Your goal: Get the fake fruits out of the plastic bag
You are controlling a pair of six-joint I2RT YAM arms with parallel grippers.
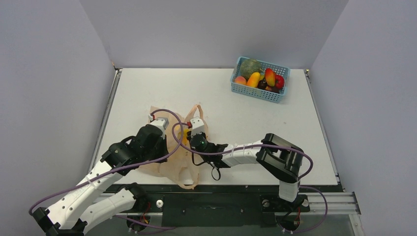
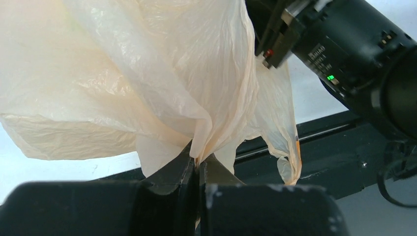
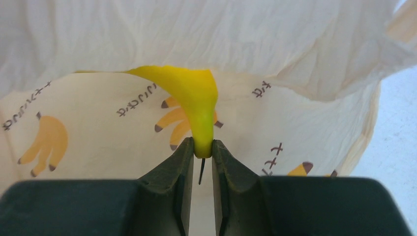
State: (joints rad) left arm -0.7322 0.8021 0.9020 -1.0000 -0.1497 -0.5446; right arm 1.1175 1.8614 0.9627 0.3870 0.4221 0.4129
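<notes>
Nearest first: the left gripper [image 2: 198,164] has its fingers pressed tight together on a pinched fold of the plastic bag [image 2: 147,73], and the thin film fans up out of the pinch. That comes from the left wrist view, which also catches the black body of the right arm [image 2: 344,54] just beside the bag.

Only the right wrist view looks into the bag's mouth. There the right gripper [image 3: 202,150] is clamped on the tip of the yellow banana [image 3: 194,93], which is lying inside against film printed with orange bananas.

From above, the bag lies crumpled between the two wrists at the front of the white table [image 1: 221,108]. In the far right corner, a blue basket [image 1: 255,94] holds a green melon [image 1: 251,66], a red-yellow mango [image 1: 269,76] and other fruit. Pale grey walls [image 1: 206,29] close in three sides.
</notes>
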